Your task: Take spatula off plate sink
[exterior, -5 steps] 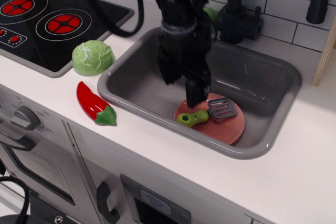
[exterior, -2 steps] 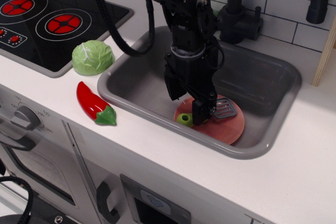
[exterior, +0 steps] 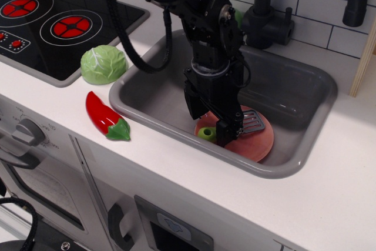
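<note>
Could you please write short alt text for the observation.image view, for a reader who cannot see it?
A black robot gripper reaches down into a grey toy sink, its fingers straddling the green handle of a small spatula lying on a pink plate. On the white counter to the left lie a toy cabbage and a red chili pepper, beside a black stovetop.

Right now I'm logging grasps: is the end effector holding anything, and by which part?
No, nothing. The end effector is down over the spatula handle on the plate, but the fingers have not closed.
</note>
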You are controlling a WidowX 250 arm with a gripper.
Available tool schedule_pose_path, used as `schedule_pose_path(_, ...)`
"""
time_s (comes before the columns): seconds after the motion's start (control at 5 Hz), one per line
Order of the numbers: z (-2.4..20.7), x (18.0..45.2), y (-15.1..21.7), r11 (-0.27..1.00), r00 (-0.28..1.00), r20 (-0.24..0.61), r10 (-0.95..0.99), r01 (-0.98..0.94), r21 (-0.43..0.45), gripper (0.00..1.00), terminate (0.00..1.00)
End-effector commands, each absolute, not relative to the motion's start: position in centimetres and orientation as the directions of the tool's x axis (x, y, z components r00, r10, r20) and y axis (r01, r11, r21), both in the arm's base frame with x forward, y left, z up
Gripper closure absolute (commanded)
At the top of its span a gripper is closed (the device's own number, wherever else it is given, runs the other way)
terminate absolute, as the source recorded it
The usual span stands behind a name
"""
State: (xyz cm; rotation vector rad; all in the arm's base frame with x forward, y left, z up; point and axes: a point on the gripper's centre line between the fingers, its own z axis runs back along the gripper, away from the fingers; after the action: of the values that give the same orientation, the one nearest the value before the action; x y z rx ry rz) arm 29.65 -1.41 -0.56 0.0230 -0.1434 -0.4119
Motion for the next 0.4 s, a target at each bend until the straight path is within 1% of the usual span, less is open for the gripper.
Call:
schedule_pose_path(0.0,-0.31,29.81,-1.68,0.920,0.909,0.145,-0.391,0.385,0.070,1.00,0.00)
schedule_pose_path(0.2,-0.49,29.89,-1.83,0.921,0.909,0.145,-0.390,0.384,0.067,1.00,0.00)
